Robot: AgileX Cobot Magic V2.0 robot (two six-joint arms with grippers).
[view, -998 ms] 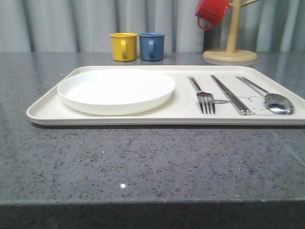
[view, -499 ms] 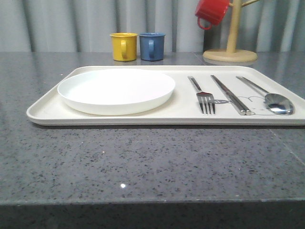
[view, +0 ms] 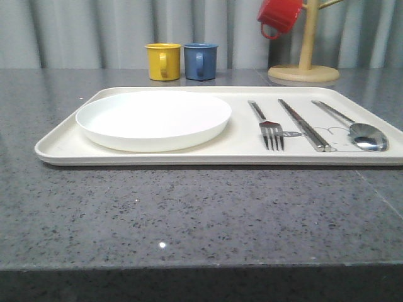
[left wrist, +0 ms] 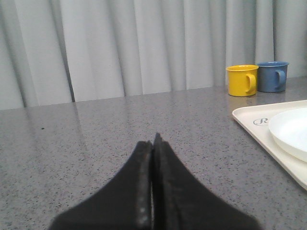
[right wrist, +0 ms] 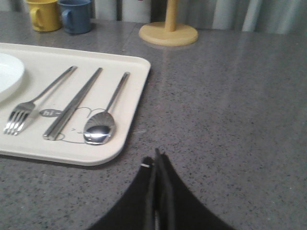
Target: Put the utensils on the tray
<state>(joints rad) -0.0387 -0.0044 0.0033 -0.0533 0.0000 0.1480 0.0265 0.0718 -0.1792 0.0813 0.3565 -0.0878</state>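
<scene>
The cream tray [view: 63, 146] lies across the grey table. On it rest a round white plate [view: 153, 118], a silver fork [view: 269, 129], a pair of chopsticks [view: 306, 125] and a spoon [view: 365, 135], side by side. The right wrist view has the fork [right wrist: 29, 112], chopsticks [right wrist: 72, 106] and spoon [right wrist: 101, 125] on the tray [right wrist: 135, 98]. My right gripper [right wrist: 158, 159] is shut and empty over bare table to the right of the tray's corner. My left gripper [left wrist: 152, 142] is shut and empty over the table left of the tray [left wrist: 249, 122] and plate [left wrist: 290, 132].
A yellow mug [view: 163, 61] and a blue mug [view: 201, 60] stand behind the tray. A wooden mug tree [view: 305, 65] at the back right carries a red mug [view: 279, 16]. Grey curtains close off the back. Bare table runs in front of the tray.
</scene>
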